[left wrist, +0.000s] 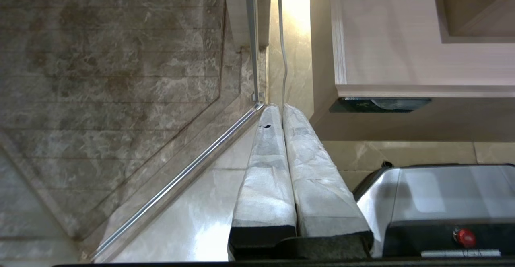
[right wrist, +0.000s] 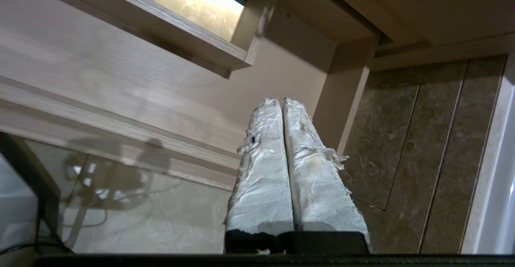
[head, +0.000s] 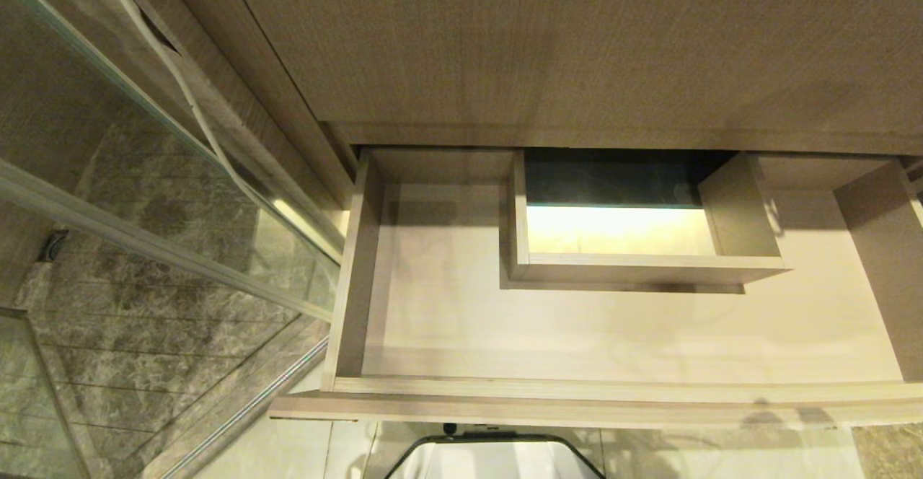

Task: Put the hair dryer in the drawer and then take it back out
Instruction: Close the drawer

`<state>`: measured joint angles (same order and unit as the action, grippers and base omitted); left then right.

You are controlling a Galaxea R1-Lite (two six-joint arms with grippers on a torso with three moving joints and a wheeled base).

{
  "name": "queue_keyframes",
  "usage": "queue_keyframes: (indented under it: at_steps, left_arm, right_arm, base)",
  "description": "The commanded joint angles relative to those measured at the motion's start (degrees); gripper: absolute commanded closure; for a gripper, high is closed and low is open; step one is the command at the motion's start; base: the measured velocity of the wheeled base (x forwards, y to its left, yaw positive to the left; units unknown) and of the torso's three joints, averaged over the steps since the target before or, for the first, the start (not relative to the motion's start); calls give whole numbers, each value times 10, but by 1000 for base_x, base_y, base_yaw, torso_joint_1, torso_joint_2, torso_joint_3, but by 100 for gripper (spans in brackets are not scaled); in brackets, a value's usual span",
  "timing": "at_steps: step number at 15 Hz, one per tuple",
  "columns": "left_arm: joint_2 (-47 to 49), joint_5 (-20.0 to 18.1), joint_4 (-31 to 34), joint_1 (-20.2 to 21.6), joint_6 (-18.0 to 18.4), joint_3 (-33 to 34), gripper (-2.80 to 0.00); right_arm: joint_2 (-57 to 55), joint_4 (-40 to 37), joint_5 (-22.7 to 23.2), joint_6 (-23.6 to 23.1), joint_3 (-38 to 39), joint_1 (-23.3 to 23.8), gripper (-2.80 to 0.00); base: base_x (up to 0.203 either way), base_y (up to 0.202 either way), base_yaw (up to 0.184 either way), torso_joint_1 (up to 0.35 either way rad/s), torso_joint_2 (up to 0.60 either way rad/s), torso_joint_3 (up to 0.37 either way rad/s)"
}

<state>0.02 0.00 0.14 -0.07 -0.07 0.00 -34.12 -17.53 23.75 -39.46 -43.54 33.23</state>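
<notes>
The drawer (head: 577, 335) stands pulled open below me, wide and shallow in light wood grain, with nothing on its bare floor. A walled rectangular cut-out (head: 634, 271) sits toward its back. The hair dryer is out of view; only a pale cord (head: 184, 89) hangs beside the vanity. My left gripper (left wrist: 281, 107) is shut and empty, low over the floor left of the drawer (left wrist: 394, 58). My right gripper (right wrist: 281, 100) is also shut and empty, near the drawer's (right wrist: 120, 78) right front corner. Neither gripper shows in the head view.
The vanity's flat front (head: 577, 46) rises above the drawer. A glass shower partition (head: 144, 198) with a metal rail stands on the left over dark marble tiles. My own base (head: 497, 457) is just below the drawer front. A dark marble wall (right wrist: 402, 138) lies to the right.
</notes>
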Motion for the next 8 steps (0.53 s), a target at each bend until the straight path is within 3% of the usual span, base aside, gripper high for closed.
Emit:
queue_keyframes:
  at_steps: [1,4,8]
  left_arm:
    - [0,0,0,0,0,1,0]
    - [0,0,0,0,0,1,0]
    - [0,0,0,0,0,1,0]
  right_arm:
    - [-3,0,2,-4,8,-1,0]
    - [-14,9,1,-5,15,0,0]
    - [-33,-20,-45,-11,24,26,0]
  base:
    - [0,0,0,-63,357,346]
    - [0,0,0,1,319,318]
    - [0,0,0,73,108,179]
